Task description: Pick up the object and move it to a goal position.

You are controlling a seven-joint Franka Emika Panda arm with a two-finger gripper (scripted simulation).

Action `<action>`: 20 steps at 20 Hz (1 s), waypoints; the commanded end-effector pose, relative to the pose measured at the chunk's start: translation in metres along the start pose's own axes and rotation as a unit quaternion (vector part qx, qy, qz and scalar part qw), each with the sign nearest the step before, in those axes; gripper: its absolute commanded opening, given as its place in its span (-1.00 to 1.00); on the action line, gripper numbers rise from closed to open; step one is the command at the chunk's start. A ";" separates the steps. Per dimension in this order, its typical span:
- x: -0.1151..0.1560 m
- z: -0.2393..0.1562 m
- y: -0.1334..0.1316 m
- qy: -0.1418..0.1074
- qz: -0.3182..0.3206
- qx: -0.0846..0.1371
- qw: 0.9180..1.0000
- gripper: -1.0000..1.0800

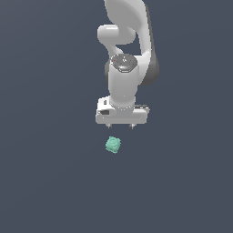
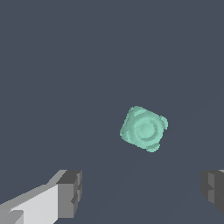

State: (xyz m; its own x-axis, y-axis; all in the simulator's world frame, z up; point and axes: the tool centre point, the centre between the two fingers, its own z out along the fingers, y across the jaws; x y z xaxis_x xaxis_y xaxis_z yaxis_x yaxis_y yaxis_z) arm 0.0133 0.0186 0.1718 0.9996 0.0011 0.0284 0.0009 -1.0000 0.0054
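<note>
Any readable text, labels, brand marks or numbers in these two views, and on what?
None. The arm, the gripper and the teal block carry no legible text. A small red mark on the arm's dark round cap is too small to read.

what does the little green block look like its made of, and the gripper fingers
Green block: looks like matte plastic or rubber, judging by its flat teal colour, soft bumps and lack of glare; a render leaves this open.
Gripper fingers: dark grey ridged pads that look rubbery, on a smooth white body like painted metal or hard plastic. The jaws stand wide apart.
</note>
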 end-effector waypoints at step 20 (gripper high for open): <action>0.019 0.081 0.034 -0.014 0.198 0.000 0.980 0.92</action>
State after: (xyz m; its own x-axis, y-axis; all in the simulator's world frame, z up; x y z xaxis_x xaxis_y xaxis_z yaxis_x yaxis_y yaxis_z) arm 0.0335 -0.0149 0.0936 0.9269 -0.3752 0.0003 -0.3752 -0.9269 -0.0005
